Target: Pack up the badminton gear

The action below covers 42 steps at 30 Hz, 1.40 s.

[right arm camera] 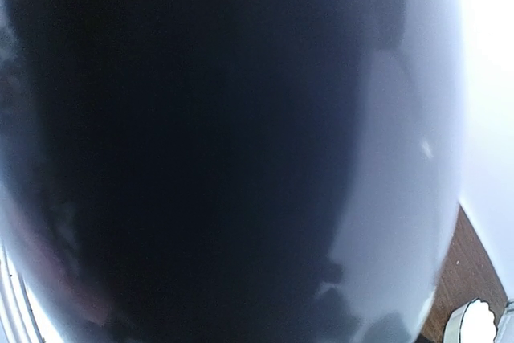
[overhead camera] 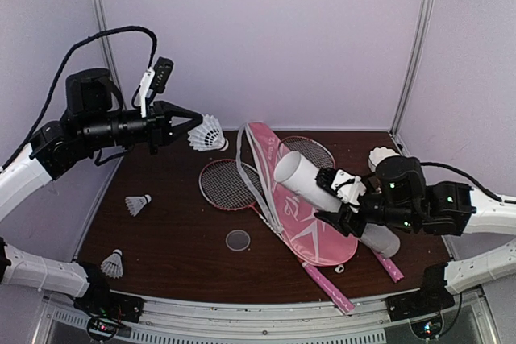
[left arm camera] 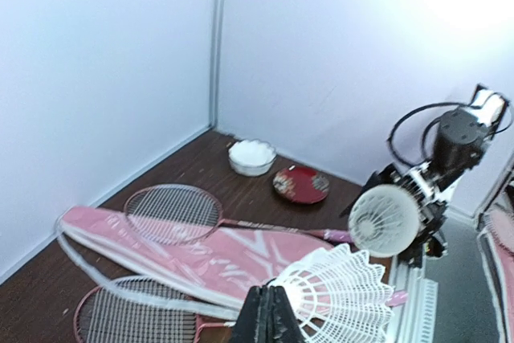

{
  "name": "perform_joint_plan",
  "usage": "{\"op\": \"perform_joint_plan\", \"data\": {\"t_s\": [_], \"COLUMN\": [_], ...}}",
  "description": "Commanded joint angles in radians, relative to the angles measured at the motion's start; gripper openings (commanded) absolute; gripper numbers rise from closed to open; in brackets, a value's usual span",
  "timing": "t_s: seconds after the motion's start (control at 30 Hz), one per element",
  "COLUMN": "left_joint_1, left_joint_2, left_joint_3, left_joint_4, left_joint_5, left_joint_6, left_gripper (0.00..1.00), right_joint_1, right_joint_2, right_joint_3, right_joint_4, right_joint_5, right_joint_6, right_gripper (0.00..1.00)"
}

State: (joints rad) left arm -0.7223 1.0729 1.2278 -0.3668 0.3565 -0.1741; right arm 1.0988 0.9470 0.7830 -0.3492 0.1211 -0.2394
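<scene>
A robot workbench seen from above, early in packing up a badminton set; nothing appears packed yet. The left gripper (overhead camera: 193, 122) is raised at the back left, its fingers pinched together on the rim of a white feather shuttlecock (overhead camera: 208, 133) held in the air. The right gripper (overhead camera: 343, 195) is clamped around a long white tube (overhead camera: 302, 176), lifted and tilted so its open mouth faces the left arm; the likely next step is feeding the shuttlecock into that mouth. The right wrist camera shows mostly the tube's dark bulk. Two loose shuttlecocks (overhead camera: 139, 204) lie well apart from the tube on the left of the table (overhead camera: 177, 239). Two red-framed racquets (overhead camera: 228, 185) lie in the middle, one head on each side of a pink cover (overhead camera: 298, 227), neither visibly inside it. A small clear disc (overhead camera: 238, 239), possibly the tube's cap, lies near the front. Toward a back corner sit a white bowl (left arm camera: 251, 156) and a red dish (left arm camera: 301, 184). The table is dark brown woodgrain, enclosed by pale, plain walls with metal corner posts.
</scene>
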Motion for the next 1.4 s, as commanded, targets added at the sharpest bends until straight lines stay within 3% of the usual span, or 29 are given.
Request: {"op": "perform_joint_plan", "data": {"t_s": [0.0, 0.47, 0.8, 0.83, 0.9, 0.97, 1.07, 1.37], "left_joint_1": [-0.033, -0.194, -0.223, -0.225, -0.226, -0.227, -0.229, -0.235], "left_joint_2": [0.002, 0.147, 0.242, 0.245, 0.247, 0.239, 0.22, 0.209], "left_joint_3": [-0.016, -0.007, 0.026, 0.035, 0.057, 0.08, 0.084, 0.114], "left_joint_4": [0.288, 0.449, 0.384, 0.355, 0.295, 0.218, 0.134, -0.023], "left_joint_5": [0.231, 0.264, 0.223, 0.219, 0.207, 0.175, 0.124, 0.032], "left_joint_6": [-0.105, -0.172, -0.145, -0.128, -0.096, -0.052, -0.007, 0.076], "left_gripper": [0.0, 0.0, 0.0, 0.05, 0.3, 0.47, 0.56, 0.7], "right_joint_1": [0.028, 0.071, 0.078, 0.078, 0.078, 0.079, 0.079, 0.083], "right_joint_2": [0.01, 0.048, 0.022, 0.022, 0.024, 0.028, 0.038, 0.054], "right_joint_3": [0.045, 0.084, 0.074, 0.074, 0.074, 0.073, 0.066, 0.076], "right_joint_4": [0.087, 0.159, 0.2, 0.198, 0.196, 0.186, 0.173, 0.145], "right_joint_5": [-0.02, -0.025, -0.034, -0.034, -0.03, -0.025, -0.017, -0.004], "right_joint_6": [-0.07, -0.067, -0.073, -0.075, -0.077, -0.081, -0.085, -0.09], "right_gripper": [0.49, 0.49, 0.47, 0.47, 0.47, 0.47, 0.47, 0.46]}}
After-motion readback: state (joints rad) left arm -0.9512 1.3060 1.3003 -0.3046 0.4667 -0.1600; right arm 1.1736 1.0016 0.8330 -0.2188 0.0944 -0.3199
